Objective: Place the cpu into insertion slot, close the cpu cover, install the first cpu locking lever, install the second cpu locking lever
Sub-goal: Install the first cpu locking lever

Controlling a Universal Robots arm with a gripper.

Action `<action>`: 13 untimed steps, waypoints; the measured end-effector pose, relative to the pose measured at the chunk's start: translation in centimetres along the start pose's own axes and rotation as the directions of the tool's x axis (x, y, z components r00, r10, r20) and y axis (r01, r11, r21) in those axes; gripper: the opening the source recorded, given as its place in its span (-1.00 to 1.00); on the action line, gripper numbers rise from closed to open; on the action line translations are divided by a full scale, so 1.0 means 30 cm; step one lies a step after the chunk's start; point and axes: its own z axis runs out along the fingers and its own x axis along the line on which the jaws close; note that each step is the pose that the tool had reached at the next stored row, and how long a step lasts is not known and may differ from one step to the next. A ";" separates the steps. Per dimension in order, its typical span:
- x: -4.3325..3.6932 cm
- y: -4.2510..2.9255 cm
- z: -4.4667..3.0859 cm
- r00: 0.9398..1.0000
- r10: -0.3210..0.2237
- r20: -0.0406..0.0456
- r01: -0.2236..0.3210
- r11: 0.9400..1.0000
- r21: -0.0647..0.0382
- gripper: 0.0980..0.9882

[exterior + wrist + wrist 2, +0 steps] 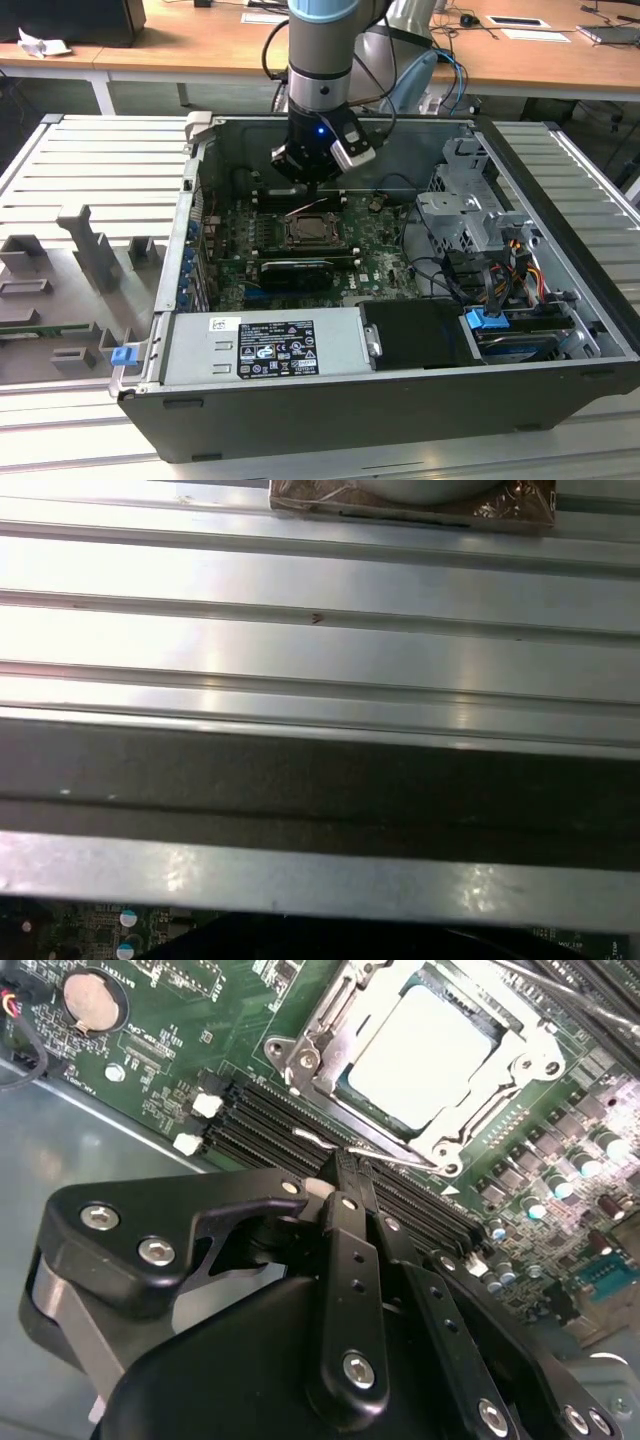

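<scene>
Second wrist view is showing the end effector (348, 1165) w/ its black fingers (347, 1222) pressed together, tips sitting at a thin wire lever (335, 1148) beside the socket; can't tell if they're pinching it. Just beyond the tips, the cpu (425, 1050) is lying flat in its slot, silvery top facing up, w/ the cpu cover (325, 1040) framing it, apparently folded down. Memory slots (255, 1120) are running between fingers and socket, and a coin battery (92, 1000) is sitting well apart on the green board (170, 1020). Exterior view is showing the arm (318, 60) reaching down into the open computer case (330, 400), end effector (312, 185) hanging just above the socket (308, 230). The case is lying on a ribbed metal surface (90, 160).
</scene>
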 end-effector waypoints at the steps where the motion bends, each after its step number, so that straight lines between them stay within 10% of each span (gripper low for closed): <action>1: -0.002 0.000 0.000 1.000 0.002 0.000 -0.002 1.000 0.000 -0.98; 13: -0.021 -0.006 0.027 1.000 0.009 0.001 -0.009 1.000 0.001 -0.98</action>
